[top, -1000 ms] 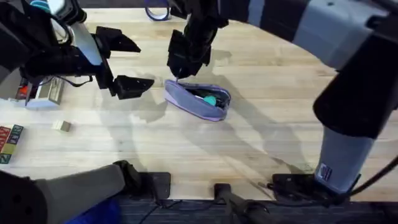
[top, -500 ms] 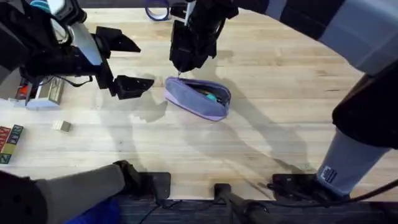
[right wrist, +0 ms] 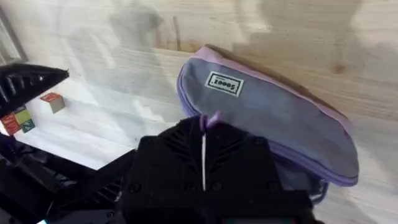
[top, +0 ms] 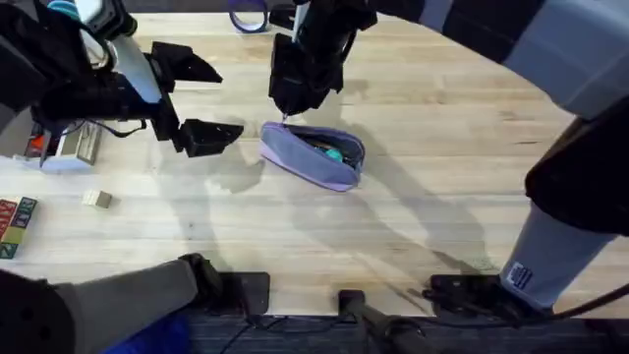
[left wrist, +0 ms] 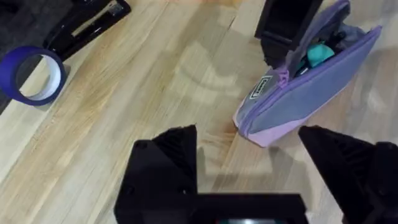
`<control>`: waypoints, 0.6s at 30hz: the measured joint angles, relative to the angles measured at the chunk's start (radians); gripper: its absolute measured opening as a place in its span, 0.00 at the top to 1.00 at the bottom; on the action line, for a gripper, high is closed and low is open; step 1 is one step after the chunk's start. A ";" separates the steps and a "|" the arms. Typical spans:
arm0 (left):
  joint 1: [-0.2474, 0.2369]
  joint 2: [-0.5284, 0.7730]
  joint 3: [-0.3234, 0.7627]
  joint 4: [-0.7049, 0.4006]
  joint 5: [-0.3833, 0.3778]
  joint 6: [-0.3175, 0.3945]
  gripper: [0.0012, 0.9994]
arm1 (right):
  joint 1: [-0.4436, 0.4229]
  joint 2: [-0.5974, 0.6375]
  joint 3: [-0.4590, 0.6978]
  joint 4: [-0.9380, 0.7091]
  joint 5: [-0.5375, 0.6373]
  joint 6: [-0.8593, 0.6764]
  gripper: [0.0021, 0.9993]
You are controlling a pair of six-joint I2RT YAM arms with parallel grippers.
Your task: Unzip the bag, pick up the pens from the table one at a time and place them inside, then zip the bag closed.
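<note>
Pens (top: 332,152) already inside the half-open bag (top: 313,157), right claw (top: 285,113) pinching its zipper pull (right wrist: 210,119), left claw (top: 192,98) wide open, zipping left.

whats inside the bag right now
Through the bag's open zipper a teal-green pen end and something dark beside it show; the fabric covers the rest.

Blue tape roll (left wrist: 31,74) beside black stapler (left wrist: 87,25). Coloured letter blocks (top: 15,224) at near-left edge; small pale block (top: 96,200) nearby.
</note>
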 joint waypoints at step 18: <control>0.000 0.000 0.000 -0.004 0.090 0.000 0.01 | 0.000 0.000 0.000 0.000 0.000 0.000 0.97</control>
